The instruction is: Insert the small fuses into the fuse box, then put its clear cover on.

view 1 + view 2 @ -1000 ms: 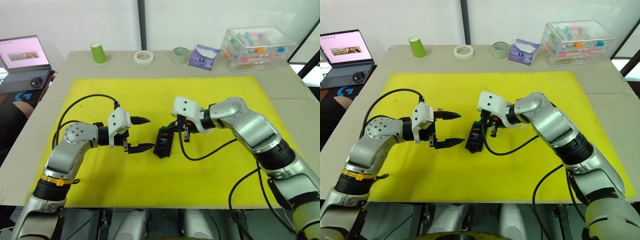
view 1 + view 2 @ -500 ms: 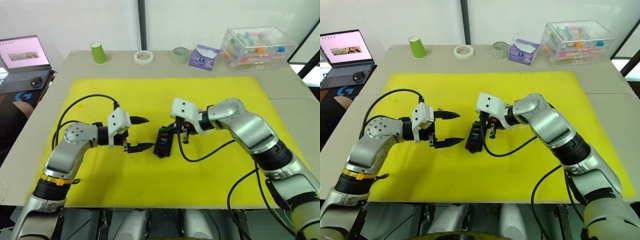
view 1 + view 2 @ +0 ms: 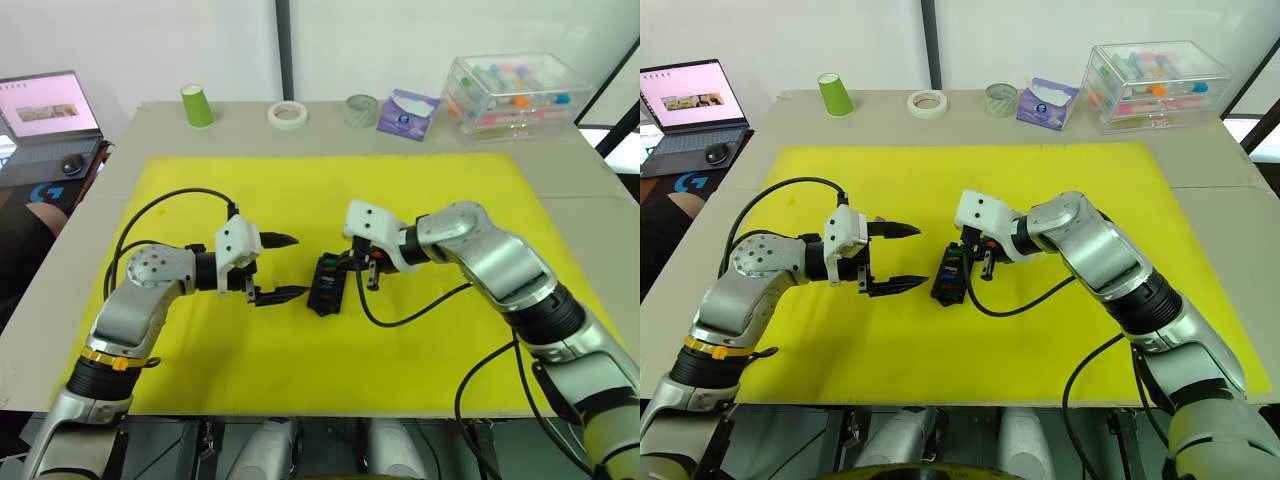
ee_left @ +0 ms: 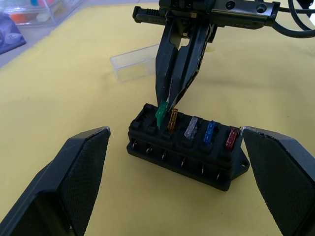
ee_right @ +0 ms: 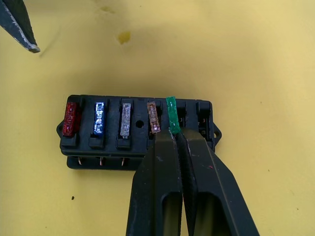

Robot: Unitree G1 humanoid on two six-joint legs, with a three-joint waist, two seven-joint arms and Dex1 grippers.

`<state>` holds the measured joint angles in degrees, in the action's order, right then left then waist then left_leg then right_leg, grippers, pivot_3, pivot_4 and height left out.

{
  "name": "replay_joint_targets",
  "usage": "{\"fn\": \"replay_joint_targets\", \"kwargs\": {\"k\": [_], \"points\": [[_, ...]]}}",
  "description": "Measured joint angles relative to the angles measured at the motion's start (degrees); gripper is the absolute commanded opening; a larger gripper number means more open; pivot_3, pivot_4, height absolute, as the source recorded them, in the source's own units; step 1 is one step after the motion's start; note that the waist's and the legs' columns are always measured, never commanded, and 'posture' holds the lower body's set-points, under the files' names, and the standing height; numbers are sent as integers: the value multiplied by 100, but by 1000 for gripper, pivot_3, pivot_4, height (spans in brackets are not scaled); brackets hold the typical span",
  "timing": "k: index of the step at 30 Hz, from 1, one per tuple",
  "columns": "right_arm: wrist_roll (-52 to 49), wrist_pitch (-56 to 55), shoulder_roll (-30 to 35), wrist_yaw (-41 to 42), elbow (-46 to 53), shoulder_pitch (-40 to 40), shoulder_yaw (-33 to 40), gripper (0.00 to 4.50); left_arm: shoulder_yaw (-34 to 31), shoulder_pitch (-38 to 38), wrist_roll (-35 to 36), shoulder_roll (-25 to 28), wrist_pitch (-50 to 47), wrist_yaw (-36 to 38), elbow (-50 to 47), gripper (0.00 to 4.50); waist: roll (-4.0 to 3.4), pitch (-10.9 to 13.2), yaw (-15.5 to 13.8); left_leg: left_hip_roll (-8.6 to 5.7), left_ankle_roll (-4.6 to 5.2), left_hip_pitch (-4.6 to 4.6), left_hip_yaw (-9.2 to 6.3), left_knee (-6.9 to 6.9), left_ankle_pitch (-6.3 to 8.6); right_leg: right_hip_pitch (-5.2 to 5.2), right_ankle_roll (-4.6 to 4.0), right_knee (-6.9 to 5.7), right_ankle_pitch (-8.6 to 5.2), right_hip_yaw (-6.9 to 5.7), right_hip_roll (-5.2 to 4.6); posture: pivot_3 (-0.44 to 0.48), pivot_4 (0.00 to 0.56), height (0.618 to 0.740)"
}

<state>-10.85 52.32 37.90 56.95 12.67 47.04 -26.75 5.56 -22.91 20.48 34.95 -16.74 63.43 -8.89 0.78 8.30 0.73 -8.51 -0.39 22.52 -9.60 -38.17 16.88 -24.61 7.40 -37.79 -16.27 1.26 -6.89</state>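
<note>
The green fuse (image 5: 171,114) is clamped between the closed fingertips of the right gripper (image 5: 177,135), which is held directly above the fuse box (image 5: 138,129). The fuse is gripped by one edge so that its blades point down into the fifth slot of the row, just beside the brown fuse (image 5: 153,117) already seated there. It is seen slightly tilted in the left wrist view, so it is judged not yet fully pressed home. Farther along the row from the right gripper, the grey fuse (image 5: 125,119), blue fuse (image 5: 99,118) and red fuse (image 5: 71,118) are seated upright; one slot beyond the green fuse is left unfilled.

The left gripper (image 3: 278,267) is held wide apart and nothing is gripped by it. It is kept just beside the fuse box, with one finger on either side of the box's length, probably so that the box can be steadied or caught if it is pushed along the yellow mat (image 3: 420,330) by the pressing.

The clear cover (image 4: 134,63) is left lying on the mat just behind the right gripper, apart from the box, where it is kept out of the way until the slots are filled.
</note>
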Motion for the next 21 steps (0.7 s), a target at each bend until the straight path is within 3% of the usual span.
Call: {"fn": "replay_joint_targets", "kwargs": {"k": [21], "points": [[-350,438,-134,-74,5,2,288,0,1,-48,-3,2,3,37,100,4486,0,0,0,0,0,0,0,0,0,0,0,0,0,0,0,0,150,740]]}}
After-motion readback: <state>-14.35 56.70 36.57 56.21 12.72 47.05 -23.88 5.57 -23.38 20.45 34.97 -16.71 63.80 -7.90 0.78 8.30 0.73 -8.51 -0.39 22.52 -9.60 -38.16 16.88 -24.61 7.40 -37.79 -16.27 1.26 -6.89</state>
